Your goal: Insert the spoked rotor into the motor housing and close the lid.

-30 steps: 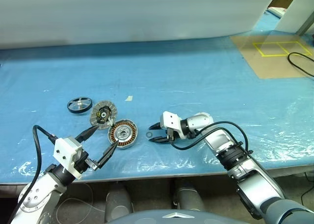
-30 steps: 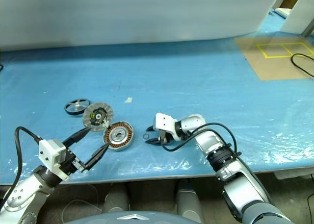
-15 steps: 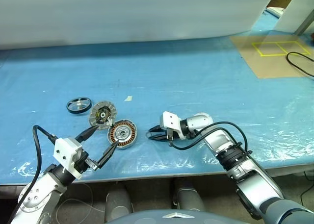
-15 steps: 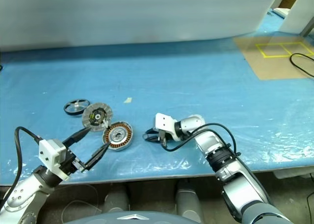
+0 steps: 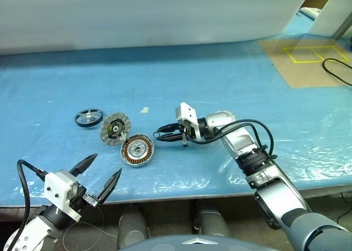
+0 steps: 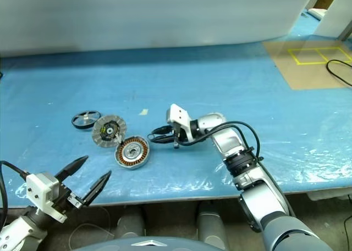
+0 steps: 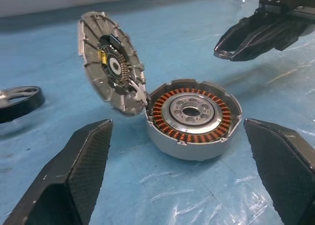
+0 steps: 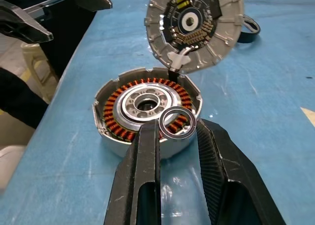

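While the spoked rotor [image 5: 88, 117] lies flat on the blue sheet [image 5: 231, 81] out to the left, the motor housing [image 5: 137, 150] sits open nearer the front edge, its copper-brown windings facing up around a silver hub. Propped at a tilt, the lid [image 5: 114, 128] stands between rotor and housing, its lower edge touching the housing's rim and its segmented face turned toward the windings. Just right of the housing and above the sheet, the right gripper [image 8: 178, 134] points left with its black fingers pinched onto a small dark ring [image 8: 177, 123], held roughly flat at their tips. Down at the table's front edge, the left gripper [image 5: 98, 173] hangs with its fingers spread wide apart, holding nothing, well short of the housing.
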### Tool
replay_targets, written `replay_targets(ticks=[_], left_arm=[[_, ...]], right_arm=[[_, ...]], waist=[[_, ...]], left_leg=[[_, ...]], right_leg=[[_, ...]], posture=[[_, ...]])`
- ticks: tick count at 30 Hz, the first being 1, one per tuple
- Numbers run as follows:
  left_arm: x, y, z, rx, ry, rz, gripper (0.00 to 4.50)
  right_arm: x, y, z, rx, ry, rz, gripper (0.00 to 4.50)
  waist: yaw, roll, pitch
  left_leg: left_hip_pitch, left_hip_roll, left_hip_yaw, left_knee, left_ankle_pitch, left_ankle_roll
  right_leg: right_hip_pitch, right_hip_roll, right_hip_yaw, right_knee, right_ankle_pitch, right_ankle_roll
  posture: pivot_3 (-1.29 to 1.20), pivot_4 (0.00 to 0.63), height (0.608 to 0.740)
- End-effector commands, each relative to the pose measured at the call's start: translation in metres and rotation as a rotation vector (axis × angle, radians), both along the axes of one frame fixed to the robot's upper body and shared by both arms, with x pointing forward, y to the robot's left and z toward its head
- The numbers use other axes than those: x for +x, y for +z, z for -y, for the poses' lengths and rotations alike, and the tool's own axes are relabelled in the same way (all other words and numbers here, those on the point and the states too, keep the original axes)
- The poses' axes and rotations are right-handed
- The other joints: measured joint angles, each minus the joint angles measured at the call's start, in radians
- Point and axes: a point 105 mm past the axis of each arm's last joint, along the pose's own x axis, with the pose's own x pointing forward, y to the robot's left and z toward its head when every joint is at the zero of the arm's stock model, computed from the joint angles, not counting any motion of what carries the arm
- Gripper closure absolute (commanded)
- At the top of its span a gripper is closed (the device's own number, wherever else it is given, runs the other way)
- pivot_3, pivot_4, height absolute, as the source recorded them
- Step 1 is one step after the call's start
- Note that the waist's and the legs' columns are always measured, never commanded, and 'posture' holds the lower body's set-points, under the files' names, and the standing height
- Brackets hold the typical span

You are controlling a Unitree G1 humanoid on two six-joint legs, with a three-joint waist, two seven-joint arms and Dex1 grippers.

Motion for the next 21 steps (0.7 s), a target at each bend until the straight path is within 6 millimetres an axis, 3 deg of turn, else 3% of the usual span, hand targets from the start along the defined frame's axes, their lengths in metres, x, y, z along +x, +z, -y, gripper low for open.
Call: replay_targets(ticks=[1, 9, 21], left_arm=[[-0.002, 0.013, 0.001, 0.012, 0.0, 0.053, 0.0], [-0.001, 0.011, 0.001, 0.015, 0.002, 0.05, 0.0], [-0.001, 0.005, 0.003, 0.012, 0.006, 0.047, 0.0]], right_arm=[[-0.006, 0.027, -0.019, 0.039, 0.071, 0.086, 3.84], [-0.016, 0.021, -0.044, -0.012, 0.144, 0.152, 3.84], [-0.007, -0.006, -0.061, -0.154, 0.103, 0.155, 3.84]], waist=[[-0.001, 0.0, 0.0], [-0.006, 0.0, 0.0], [-0.007, 0.0, 0.0]], left_leg=[[0.0, 0.0, 0.0, 0.0, 0.0, 0.0], [0.0, 0.0, 0.0, -0.002, 0.0, 0.0], [0.0, 0.0, 0.0, -0.002, 0.0, 0.0]], right_leg=[[0.0, 0.0, 0.0, 0.0, 0.0, 0.0], [0.0, 0.0, 0.0, -0.001, 0.0, 0.0], [0.0, 0.0, 0.0, -0.002, 0.0, 0.0]], posture=[[0.0, 0.15, 0.74], [0.0, 0.15, 0.74], [0.0, 0.15, 0.74]])
